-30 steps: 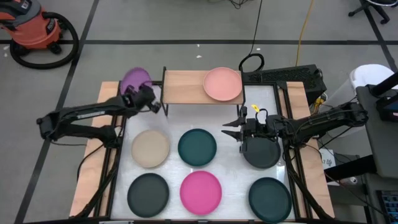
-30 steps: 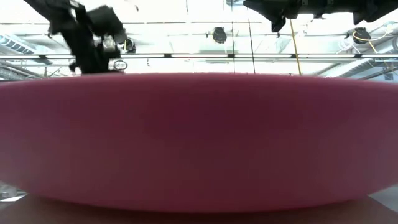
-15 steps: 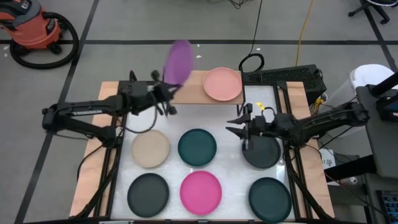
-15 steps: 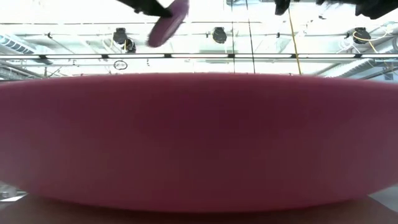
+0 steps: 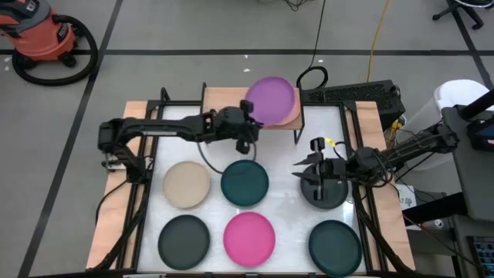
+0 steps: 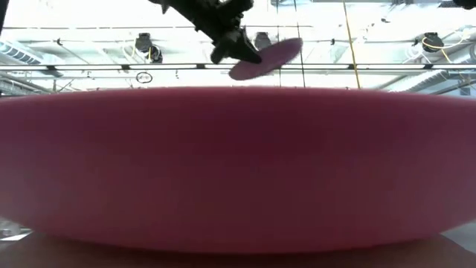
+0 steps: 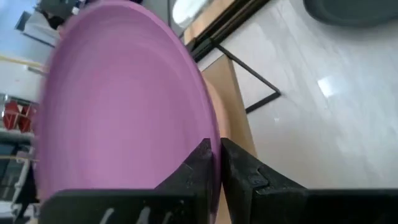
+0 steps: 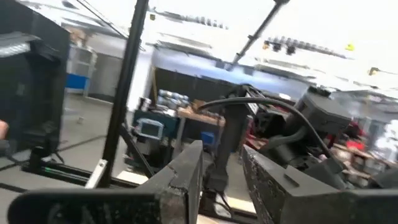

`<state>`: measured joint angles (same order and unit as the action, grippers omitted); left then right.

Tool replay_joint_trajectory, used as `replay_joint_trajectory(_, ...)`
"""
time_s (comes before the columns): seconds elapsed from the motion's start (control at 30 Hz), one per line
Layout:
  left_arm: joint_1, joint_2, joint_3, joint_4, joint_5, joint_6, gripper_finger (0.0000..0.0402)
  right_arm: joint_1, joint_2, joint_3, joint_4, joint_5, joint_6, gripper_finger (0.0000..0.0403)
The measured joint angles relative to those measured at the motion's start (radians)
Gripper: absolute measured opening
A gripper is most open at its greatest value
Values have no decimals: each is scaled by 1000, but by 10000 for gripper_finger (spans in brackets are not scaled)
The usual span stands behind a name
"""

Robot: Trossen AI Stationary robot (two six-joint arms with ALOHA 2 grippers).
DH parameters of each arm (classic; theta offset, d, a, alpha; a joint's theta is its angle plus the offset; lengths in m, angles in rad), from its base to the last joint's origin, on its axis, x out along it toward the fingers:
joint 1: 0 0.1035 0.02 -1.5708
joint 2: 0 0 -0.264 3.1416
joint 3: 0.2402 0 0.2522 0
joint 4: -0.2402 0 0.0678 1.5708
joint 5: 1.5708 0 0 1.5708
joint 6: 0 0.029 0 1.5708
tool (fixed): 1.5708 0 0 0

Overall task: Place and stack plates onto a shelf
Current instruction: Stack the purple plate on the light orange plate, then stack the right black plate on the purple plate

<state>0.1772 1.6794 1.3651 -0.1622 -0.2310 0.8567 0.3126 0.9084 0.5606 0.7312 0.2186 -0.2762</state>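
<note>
High view: the left claw (image 5: 248, 127) pinches the purple plate (image 5: 270, 100) by its rim, holding it over the salmon plate (image 5: 292, 116) at the shelf's (image 5: 224, 104) right end. The right claw (image 5: 302, 171), part open, hovers high above a charcoal plate (image 5: 324, 193) on the worktop (image 5: 289, 212).

Low view: a hot pink plate (image 6: 238, 167) fills the frame; the purple plate (image 6: 265, 59) hangs tilted above.

Left wrist view: fingers (image 7: 239, 171) clamp the purple plate (image 7: 118, 99).

Right wrist view: fingers (image 8: 183, 171) stand apart.
</note>
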Motion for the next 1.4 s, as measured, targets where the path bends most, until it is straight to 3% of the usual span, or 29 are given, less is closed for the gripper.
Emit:
replay_joint_trajectory(0.23, 13, 81, 46, -7, 26, 28, 50, 36, -33, 0, -55, 203, -2, 95)
replay_joint_trajectory(0.4, 48, 100, 47, 0, 4, -4, 56, 46, -33, 0, -58, 200, -2, 95)
replay_joint_trajectory(0.77, 63, 100, 47, 26, 14, -25, 124, 46, -33, 0, -63, 200, 1, 95)
replay_joint_trajectory(0.93, 40, 100, 47, 61, 10, -25, 185, 46, -33, 0, -70, 200, 2, 95)
replay_joint_trajectory(1.03, 26, 100, 47, 62, -53, -19, 234, 46, -33, 0, -72, 199, 4, 95)
replay_joint_trajectory(1.2, -16, 42, 47, 51, -265, -61, 279, 46, -33, 0, -100, 199, 31, 95)
replay_joint_trajectory(1.4, -49, -136, 47, -64, -215, -251, 282, 49, -33, 0, -140, 200, 47, 95)
